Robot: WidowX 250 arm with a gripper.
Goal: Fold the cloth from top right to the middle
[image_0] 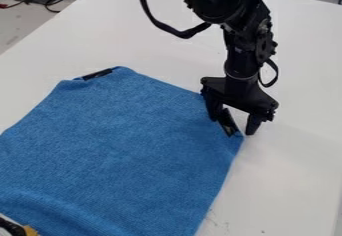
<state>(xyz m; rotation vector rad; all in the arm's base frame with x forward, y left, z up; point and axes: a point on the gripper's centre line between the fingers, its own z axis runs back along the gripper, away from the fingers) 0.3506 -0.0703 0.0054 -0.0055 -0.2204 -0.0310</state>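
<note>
Blue cloth (127, 145) lay spread on the white table (297, 165), covering the left and lower-middle of the frame, running off the left and bottom edges. Gripper (233, 126) hung right of centre, at the cloth's right corner. Jaws were apart, one on each side of the dark strip (228, 123) at that corner. Couldn't tell if either touched fabric. Second dark strip (97, 74) sat at the cloth's upper-left corner. Cables (50, 1) were upper left of the frame; black-and-yellow item (30, 230) at the lower-left edge.

no legible text, brands, numbers or signs
</note>
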